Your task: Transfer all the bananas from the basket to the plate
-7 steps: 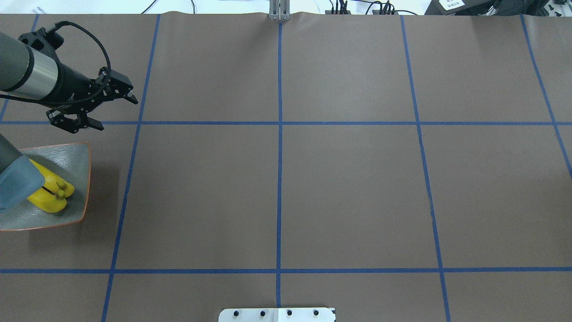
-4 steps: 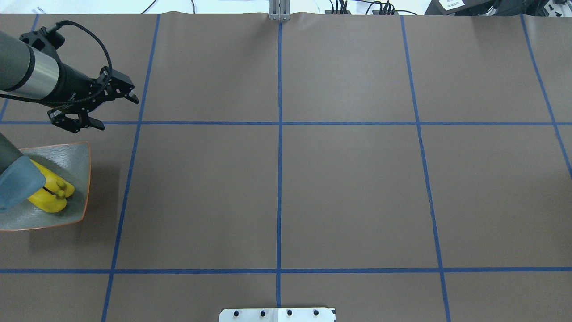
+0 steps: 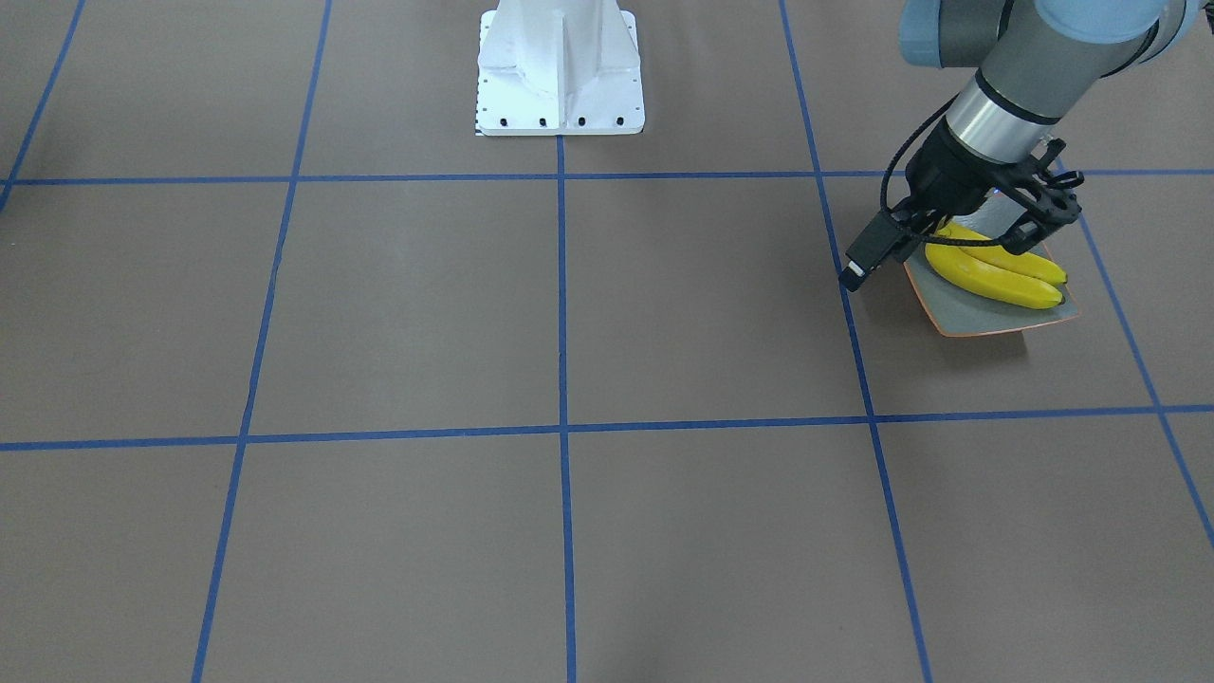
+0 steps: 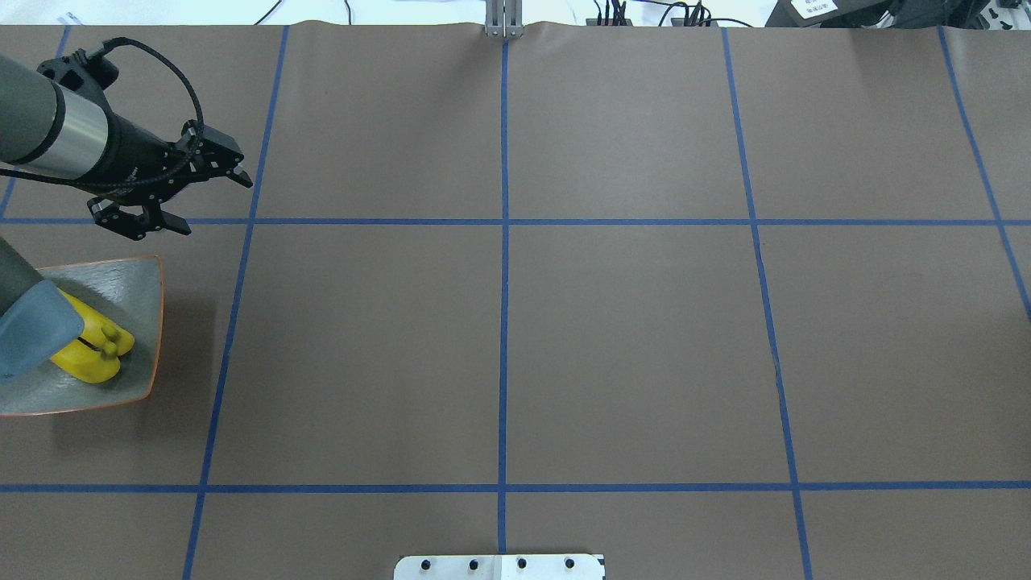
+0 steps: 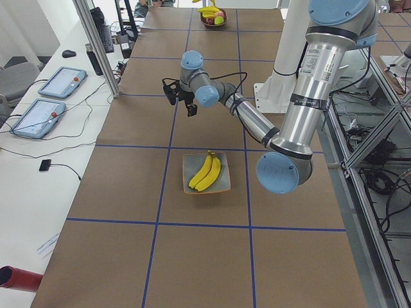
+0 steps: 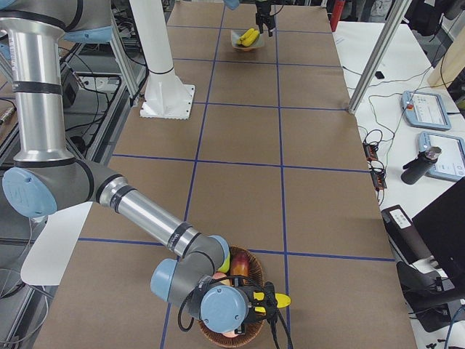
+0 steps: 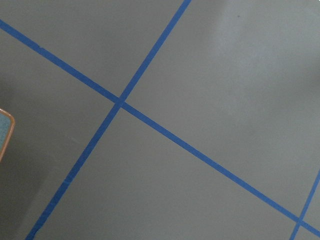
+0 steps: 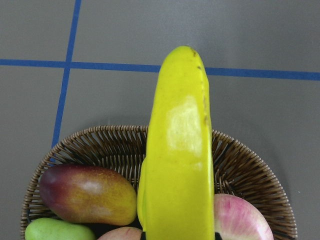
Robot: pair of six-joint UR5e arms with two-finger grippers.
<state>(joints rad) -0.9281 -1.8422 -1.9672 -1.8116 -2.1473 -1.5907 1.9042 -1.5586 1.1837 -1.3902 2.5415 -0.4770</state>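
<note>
- The left gripper hangs above the bare table with its jaws spread wide and nothing between them.
- The plate sits near this gripper, on the robot's side of it and lower, apart from the fingers.
- 2 bananas lie side by side and touching on that plate, so that share of the task looks done.
- Risk: this arm waits near the plate, so a delivery from the other arm could clip it unless it clears off or takes a handover.
- The right gripper works at the far end of the table, well apart from the plate, and appears clamped on the held banana. Only dark slivers of its fingers show in the wrist view.
- The basket lies directly under this gripper, and the banana's tip pokes out past the rim.
- A mango, a pink apple and a green fruit crowd beneath.
- Whether a yellow edge below the banana is another one, I cannot tell.
- Risk: the peel is glossy and curved, so on a long carry it could twist or slip in the jaws.
- Risk: a 3rd banana set on 2 rounded ones in a shallow dish may roll over the rim.
</note>
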